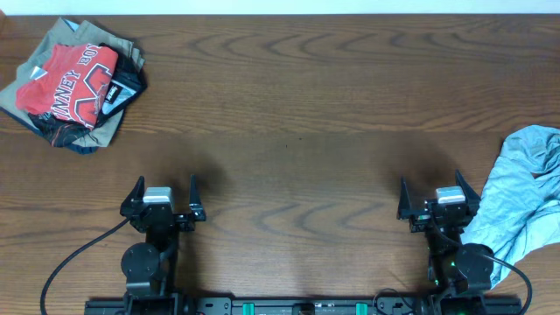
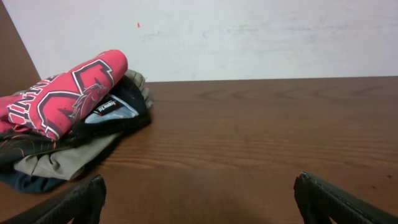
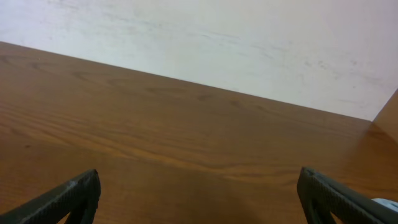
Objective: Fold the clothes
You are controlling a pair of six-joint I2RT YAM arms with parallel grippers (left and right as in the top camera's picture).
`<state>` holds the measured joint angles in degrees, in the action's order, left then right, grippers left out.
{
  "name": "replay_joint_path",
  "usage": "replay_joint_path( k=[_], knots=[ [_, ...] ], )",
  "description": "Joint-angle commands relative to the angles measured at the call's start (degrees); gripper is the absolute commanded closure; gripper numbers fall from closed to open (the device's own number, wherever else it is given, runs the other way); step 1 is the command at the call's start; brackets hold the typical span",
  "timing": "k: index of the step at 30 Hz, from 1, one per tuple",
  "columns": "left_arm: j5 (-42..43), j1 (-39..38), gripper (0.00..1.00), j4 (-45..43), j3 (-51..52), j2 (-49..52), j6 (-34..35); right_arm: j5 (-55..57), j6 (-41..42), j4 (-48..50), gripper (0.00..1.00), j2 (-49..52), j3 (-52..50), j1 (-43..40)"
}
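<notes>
The clothes point(image 1: 523, 199), a crumpled pale blue-grey garment, lie bunched at the table's right edge. My right gripper point(image 1: 431, 194) stands open just left of them, with nothing between its fingers; a sliver of the clothes point(image 3: 387, 203) shows at the right wrist view's lower right corner. My left gripper point(image 1: 164, 189) is open too, near the front left, over bare wood. Both grippers' jaws frame bare tabletop only, the left gripper point(image 2: 199, 190) and the right gripper point(image 3: 199, 183) alike.
A pile of other garments, topped by a red T-shirt with white lettering point(image 1: 72, 80) over dark and khaki pieces, sits at the back left corner; the same red T-shirt point(image 2: 59, 93) shows far left in the left wrist view. A white wall point(image 3: 217, 37) rises behind the wooden table point(image 1: 289, 114).
</notes>
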<state>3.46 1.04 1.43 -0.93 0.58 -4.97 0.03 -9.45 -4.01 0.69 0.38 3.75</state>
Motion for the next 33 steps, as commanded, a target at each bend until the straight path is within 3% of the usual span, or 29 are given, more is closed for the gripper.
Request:
replay_joint_path(
  k=[1, 25, 33],
  knots=[
    [-0.1, -0.2, 0.02, 2.3, 0.7, -0.4, -0.8, 0.6, 0.6, -0.2, 0.01, -0.3, -0.1, 1.2],
    [-0.1, -0.2, 0.02, 2.2, 0.7, -0.4, -0.8, 0.4, 0.7, -0.2, 0.01, -0.3, -0.1, 1.2],
    [0.0, -0.2, 0.02, 2.2, 0.7, -0.4, -0.3, 0.2, 9.5, -0.2, 0.01, -0.3, -0.1, 1.2]
  ],
)
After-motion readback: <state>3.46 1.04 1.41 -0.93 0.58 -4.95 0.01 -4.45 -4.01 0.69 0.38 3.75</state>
